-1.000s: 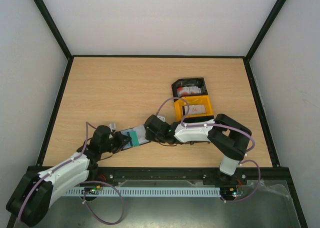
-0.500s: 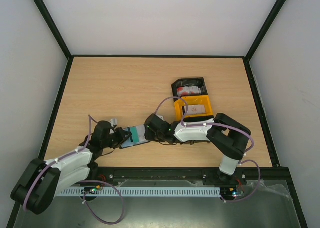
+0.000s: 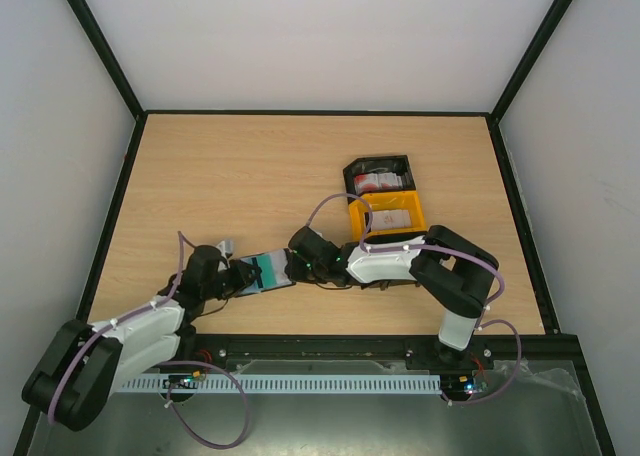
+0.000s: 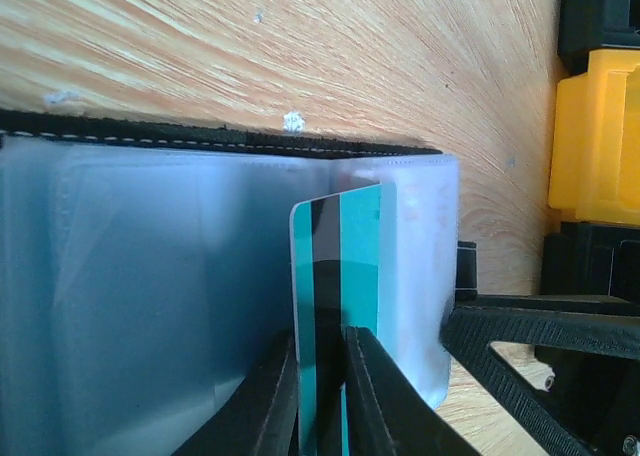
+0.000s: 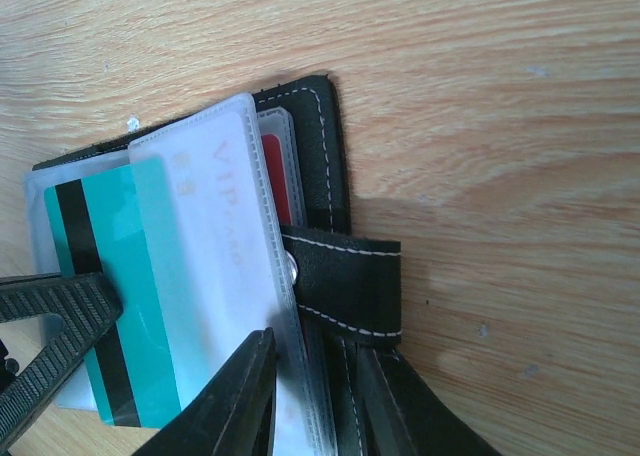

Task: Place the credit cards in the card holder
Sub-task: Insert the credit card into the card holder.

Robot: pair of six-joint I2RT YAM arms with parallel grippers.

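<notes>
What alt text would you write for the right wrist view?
A teal card with a black stripe sits among the clear sleeves of an open black card holder on a wooden table. The right pincer grips the holder's edge beside its snap tab.

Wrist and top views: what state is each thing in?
card holder, open, clear sleeves fanned out.
left gripper, either side of the teal card, grip unclear.
teal card, lying against the sleeves.
right gripper, shut on the card holder.
black bin, holds red-and-white cards.
yellow bin, holds pale cards.
</notes>
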